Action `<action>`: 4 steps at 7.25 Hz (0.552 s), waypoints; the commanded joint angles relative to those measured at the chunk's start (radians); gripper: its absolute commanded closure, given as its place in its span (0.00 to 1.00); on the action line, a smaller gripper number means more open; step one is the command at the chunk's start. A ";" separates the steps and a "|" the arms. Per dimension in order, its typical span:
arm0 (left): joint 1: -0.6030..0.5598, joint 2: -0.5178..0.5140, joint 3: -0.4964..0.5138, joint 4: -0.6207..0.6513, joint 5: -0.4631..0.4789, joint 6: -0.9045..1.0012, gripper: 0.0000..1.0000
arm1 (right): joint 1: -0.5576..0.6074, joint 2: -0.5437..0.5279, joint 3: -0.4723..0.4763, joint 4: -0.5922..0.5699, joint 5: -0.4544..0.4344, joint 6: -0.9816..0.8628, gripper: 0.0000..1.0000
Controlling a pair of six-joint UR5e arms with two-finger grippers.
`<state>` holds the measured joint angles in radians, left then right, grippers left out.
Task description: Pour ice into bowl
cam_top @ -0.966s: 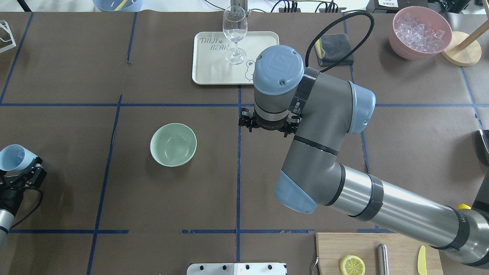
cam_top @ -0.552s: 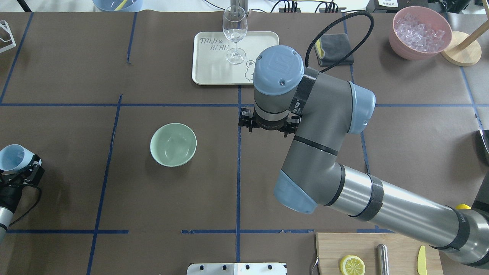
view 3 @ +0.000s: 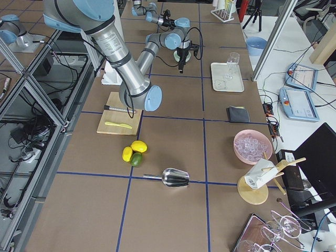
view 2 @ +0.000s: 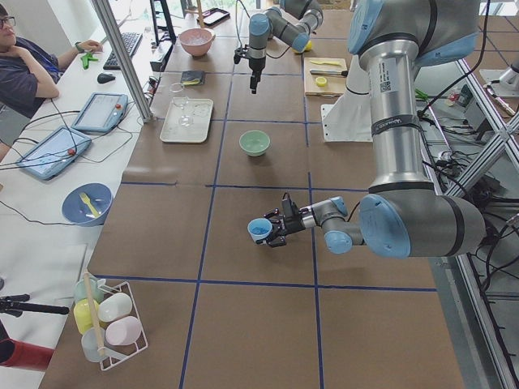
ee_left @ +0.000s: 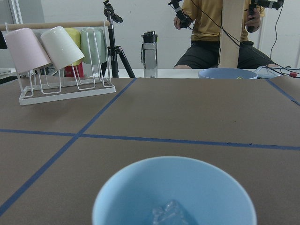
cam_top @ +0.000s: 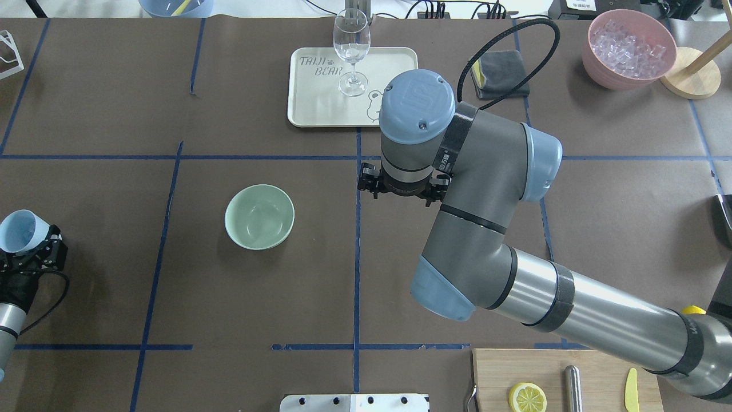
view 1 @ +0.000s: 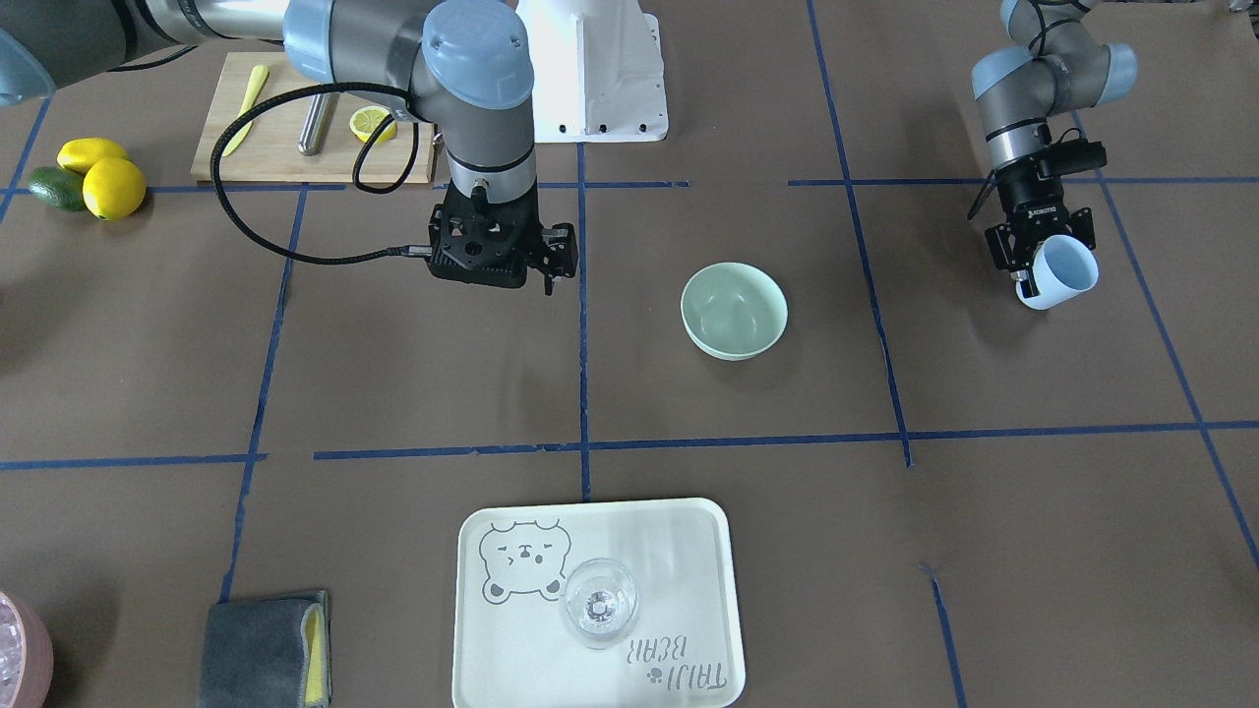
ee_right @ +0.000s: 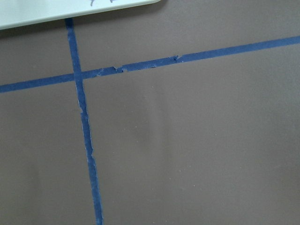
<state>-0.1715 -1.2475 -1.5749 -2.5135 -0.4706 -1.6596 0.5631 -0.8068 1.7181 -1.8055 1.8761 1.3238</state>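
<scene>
The pale mint-green bowl (cam_top: 259, 216) (view 1: 734, 310) (view 2: 255, 143) stands upright on the brown table, and I see nothing inside it. Far to its left in the overhead view, my left gripper (cam_top: 33, 253) (view 1: 1041, 254) is closing on a light blue cup (cam_top: 19, 231) (view 1: 1062, 271) (view 2: 259, 229), standing upright on the table. Clear ice (ee_left: 168, 213) lies at the bottom of the cup (ee_left: 174, 192). My right gripper (view 1: 489, 254) points down at the table to the bowl's right in the overhead view. Its fingers are wide open.
A cream tray (cam_top: 309, 109) with a wine glass (cam_top: 351, 51) sits at the back, beside a grey cloth (cam_top: 503, 71) and a pink bowl (cam_top: 629, 48) of clear pieces. A cutting board (cam_top: 497, 372) with a lemon half lies near the robot. A mug rack (ee_left: 61, 61) stands beyond the cup.
My left gripper with the blue cup has shifted slightly away from the robot in the overhead view. The right arm has barely moved.
</scene>
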 commanded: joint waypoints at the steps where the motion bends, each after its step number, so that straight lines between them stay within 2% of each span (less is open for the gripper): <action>1: -0.063 0.000 -0.029 -0.127 0.000 0.221 1.00 | 0.000 -0.002 0.000 0.000 0.000 0.000 0.00; 2: -0.072 0.000 -0.033 -0.231 0.001 0.329 1.00 | -0.002 -0.006 0.002 0.003 0.000 0.000 0.00; 3: -0.078 -0.006 -0.063 -0.251 -0.003 0.418 1.00 | -0.002 -0.017 0.009 0.009 0.000 0.000 0.00; 4: -0.080 -0.009 -0.129 -0.255 -0.052 0.472 1.00 | -0.002 -0.046 0.047 0.009 0.001 0.000 0.00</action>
<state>-0.2458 -1.2520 -1.6424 -2.7413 -0.4843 -1.2775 0.5618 -0.8262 1.7333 -1.7987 1.8763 1.3238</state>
